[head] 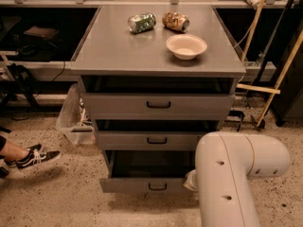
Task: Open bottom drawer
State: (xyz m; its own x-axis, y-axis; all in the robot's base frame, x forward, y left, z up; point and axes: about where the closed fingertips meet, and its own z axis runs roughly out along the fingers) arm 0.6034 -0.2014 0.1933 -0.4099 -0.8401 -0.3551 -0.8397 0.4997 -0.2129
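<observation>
The bottom drawer (137, 184) is the lowest of three grey cabinet drawers. It stands pulled out, with its dark inside showing and a small black bar handle (157, 187) on its low front. My white arm (232, 174) fills the lower right and hides the drawer's right end. The gripper is hidden behind the arm, near the drawer's right front corner (191, 181). The middle drawer (151, 140) and top drawer (158, 105) sit above it, each slightly out.
On the cabinet top (118, 51) lie a green can (141, 22), a brown can (175, 21) and a white bowl (186, 46). A person's shoe (33, 157) is on the floor at left. A plastic bin (73, 117) stands left of the cabinet. Wooden sticks (279, 70) lean at right.
</observation>
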